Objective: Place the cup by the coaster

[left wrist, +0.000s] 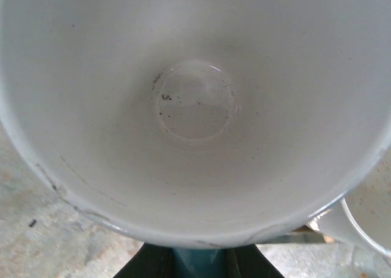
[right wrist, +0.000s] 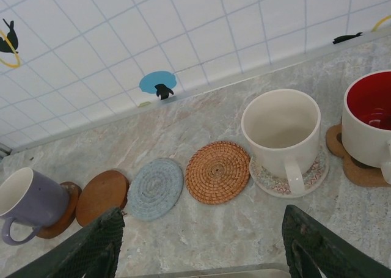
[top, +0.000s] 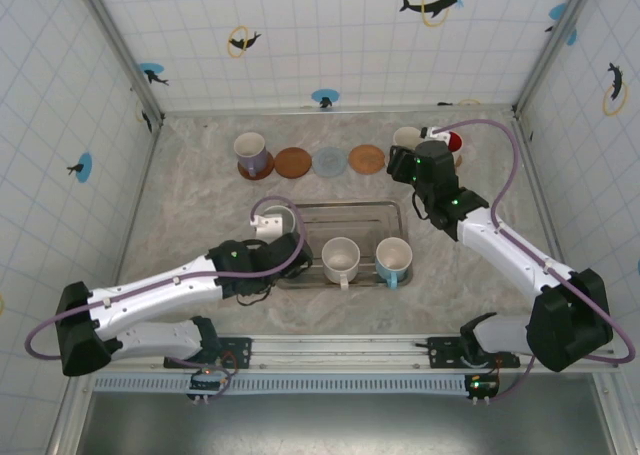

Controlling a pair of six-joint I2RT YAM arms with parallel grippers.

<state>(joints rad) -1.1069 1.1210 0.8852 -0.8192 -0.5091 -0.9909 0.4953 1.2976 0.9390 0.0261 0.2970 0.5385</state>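
While our left tool [top: 280,237] grips the cup [left wrist: 195,107] and the right tool [right wrist: 203,215] gapes wide, we should lift level toward a bare coaster [top: 293,162].

I'm looking at a lab test cell dressed as a kitchen: white tile-print wall panels [top: 330,35] with cartoon sea-animal stickers [top: 437,0], bare aluminium corner posts [top: 115,40], grey marble-look tabletop [top: 200,205], arms bolted to a metal rail [top: 340,353].
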